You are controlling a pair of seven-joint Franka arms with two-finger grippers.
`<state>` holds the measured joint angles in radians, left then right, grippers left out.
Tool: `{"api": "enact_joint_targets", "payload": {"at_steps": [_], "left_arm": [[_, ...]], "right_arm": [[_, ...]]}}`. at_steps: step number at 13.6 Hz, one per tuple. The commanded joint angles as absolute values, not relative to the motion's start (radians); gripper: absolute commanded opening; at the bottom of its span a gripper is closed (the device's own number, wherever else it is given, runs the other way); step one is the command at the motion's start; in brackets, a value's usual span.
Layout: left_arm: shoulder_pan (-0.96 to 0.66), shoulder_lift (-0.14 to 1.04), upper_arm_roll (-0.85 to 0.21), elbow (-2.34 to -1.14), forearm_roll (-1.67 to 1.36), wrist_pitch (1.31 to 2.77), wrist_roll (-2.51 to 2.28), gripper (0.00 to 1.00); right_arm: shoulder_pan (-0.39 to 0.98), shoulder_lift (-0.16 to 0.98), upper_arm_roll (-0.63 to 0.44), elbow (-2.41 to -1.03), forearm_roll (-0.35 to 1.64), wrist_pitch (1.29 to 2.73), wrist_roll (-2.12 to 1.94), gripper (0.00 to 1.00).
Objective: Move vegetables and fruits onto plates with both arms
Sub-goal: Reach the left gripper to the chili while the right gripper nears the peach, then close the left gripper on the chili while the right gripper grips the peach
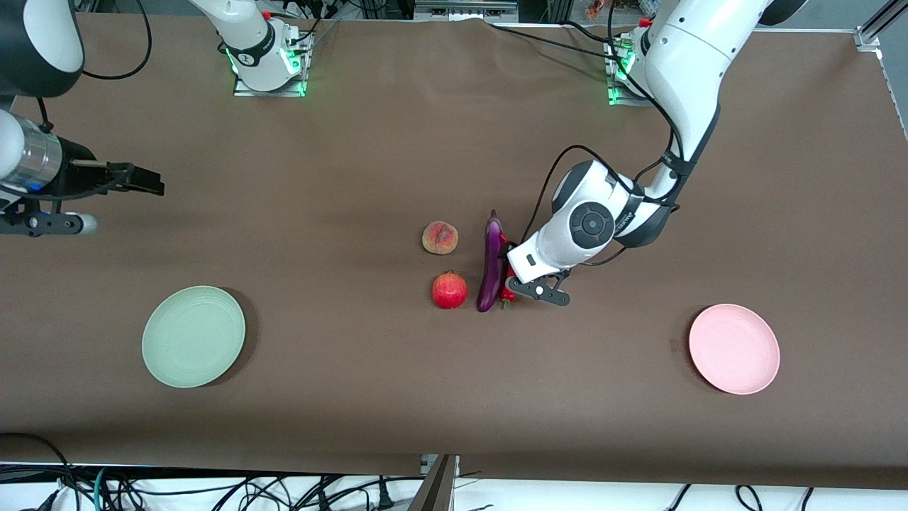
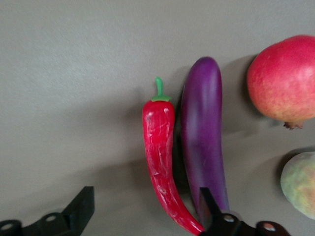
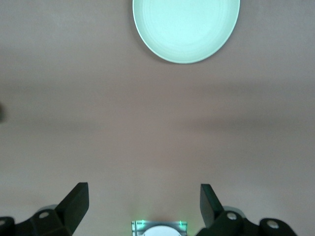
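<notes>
On the brown bench (image 1: 397, 128) there are two vegetables, two fruits and two plates. The eggplant (image 1: 490, 264) is one long, glossy purple piece lying near the bench's middle, its thin tip pointing to twelve o'clock in the front view. Touching its flank on the side toward the left arm's end lies one red chili pepper (image 2: 163, 162), thinner, shorter and curved, with a small green stem. At the eggplant's nine o'clock in the front view sit the fruits: one yellowish-pink peach (image 1: 440, 238), and one round red pomegranate (image 1: 450, 291) with a small crown, nearer to the camera than the peach.

One pale green plate (image 1: 194, 336) lies toward the right arm's end, one pale pink plate (image 1: 734, 348) toward the left arm's end; both are round, matte and bare.

The left hand (image 2: 142, 216) is low over the chili and eggplant, fingers spread apart astride the chili, one finger over the eggplant. The right hand (image 3: 142, 204) moves over the bare bench, released, fingers wide.
</notes>
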<state>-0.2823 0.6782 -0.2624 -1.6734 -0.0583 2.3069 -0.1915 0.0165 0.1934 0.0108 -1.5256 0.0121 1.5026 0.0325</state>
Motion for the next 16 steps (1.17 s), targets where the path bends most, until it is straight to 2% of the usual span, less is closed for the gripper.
{"api": "enact_joint_targets", "payload": {"at_steps": [1,2,7,10,12,13,15,16], "left_arm": [[-0.295,0.678,-0.253,-1.692,-0.061,2.326,-0.204,0.64],[-0.296,0.68,-0.253,-1.692,-0.061,2.327,-0.206,0.56],[-0.311,0.703,-0.252,-1.697,-0.061,2.378,-0.221,0.57],[-0.318,0.71,-0.25,-1.697,-0.06,2.382,-0.222,0.57],[-0.318,0.716,-0.25,-1.709,-0.014,2.398,-0.224,0.53],[-0.318,0.721,-0.25,-1.713,0.009,2.407,-0.225,0.48],[-0.321,0.739,-0.25,-1.715,0.011,2.436,-0.23,0.47],[-0.321,0.742,-0.25,-1.715,0.011,2.439,-0.242,0.42]], "right_arm": [[0.086,0.27,0.015,-1.493,0.031,1.581,0.054,1.0],[0.115,0.297,0.015,-1.493,0.032,1.63,0.058,1.0],[0.271,0.455,0.017,-1.491,0.141,1.894,0.29,1.0],[0.38,0.54,0.015,-1.491,0.14,2.119,0.434,1.0],[0.449,0.592,0.017,-1.491,0.14,2.227,0.515,1.0],[0.475,0.615,0.015,-1.49,0.14,2.276,0.549,1.0],[0.511,0.656,0.017,-1.491,0.141,2.38,0.587,1.0],[0.524,0.676,0.017,-1.49,0.141,2.413,0.609,1.0]]}}
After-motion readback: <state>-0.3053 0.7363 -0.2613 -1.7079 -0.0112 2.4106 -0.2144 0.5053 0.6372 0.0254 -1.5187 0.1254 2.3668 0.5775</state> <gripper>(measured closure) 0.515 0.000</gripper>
